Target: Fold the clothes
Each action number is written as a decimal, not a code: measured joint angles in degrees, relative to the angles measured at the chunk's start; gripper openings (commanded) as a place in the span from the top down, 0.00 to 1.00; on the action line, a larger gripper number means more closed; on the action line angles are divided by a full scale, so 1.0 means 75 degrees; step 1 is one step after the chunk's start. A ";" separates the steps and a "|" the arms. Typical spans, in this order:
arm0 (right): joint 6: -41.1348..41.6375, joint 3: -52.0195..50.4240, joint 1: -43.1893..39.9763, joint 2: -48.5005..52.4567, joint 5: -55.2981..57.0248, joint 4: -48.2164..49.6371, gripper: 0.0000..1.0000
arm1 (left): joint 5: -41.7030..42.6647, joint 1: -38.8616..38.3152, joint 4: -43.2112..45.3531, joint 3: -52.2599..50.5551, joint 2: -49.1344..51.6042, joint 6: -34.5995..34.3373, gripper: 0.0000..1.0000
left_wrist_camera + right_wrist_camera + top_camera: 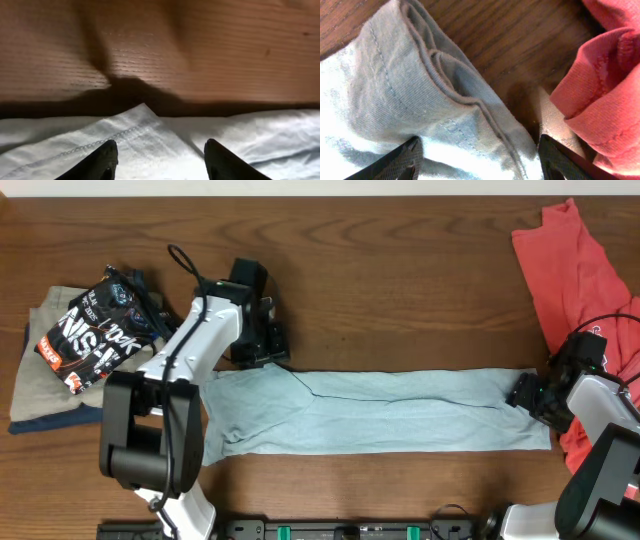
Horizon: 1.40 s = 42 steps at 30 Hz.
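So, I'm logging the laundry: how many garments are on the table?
5: pale blue-grey T-shirt centre; red T-shirt far right; at left, black printed shirt atop a beige garment and a dark blue garment. More may be hidden beneath.

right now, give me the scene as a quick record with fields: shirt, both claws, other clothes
shirt: pale blue-grey T-shirt, lying flat as a long layered strip across the table
left claw: open, above the strip's far left corner
right claw: open, above the strip's right end
other clothes: red T-shirt at the right edge; black printed shirt on a folded pile at the left
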 measured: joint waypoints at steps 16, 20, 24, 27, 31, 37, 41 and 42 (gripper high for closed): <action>0.0000 0.0000 0.0000 0.0000 0.0000 0.0000 0.27 | -0.0198 -0.1087 -0.0038 -0.0149 0.0443 -0.0638 0.57; 0.0000 0.0000 0.0000 0.0000 0.0000 0.0000 0.27 | -0.0256 -0.1172 -0.0189 -0.0184 0.0446 -0.0851 0.79; 0.0000 0.0000 0.0000 0.0000 0.0003 0.0000 0.27 | -0.0335 -0.1177 -0.0557 -0.0187 0.0446 -0.1014 0.81; 0.0000 0.0000 0.0000 0.0000 0.0000 0.0000 0.27 | -0.0344 -0.1177 -0.0938 -0.0187 0.0446 -0.1107 0.94; 0.0000 0.0000 0.0000 0.0000 0.0003 -0.0003 0.26 | -0.0303 -0.1180 -0.1617 -0.0187 0.0446 -0.1099 0.94; 0.0000 0.0000 0.0000 0.0000 0.0006 -0.0003 0.26 | 0.0323 -0.1419 -0.2057 -0.0192 0.0446 -0.0691 0.94; 0.0000 0.0000 0.0000 0.0000 0.0006 -0.0012 0.26 | 0.0557 -0.1894 -0.2075 -0.0192 0.0446 -0.0481 0.83; 0.0000 0.0000 0.0000 0.0000 0.0006 -0.0015 0.26 | 0.0580 -0.2008 -0.2034 -0.0192 0.0446 -0.0382 0.69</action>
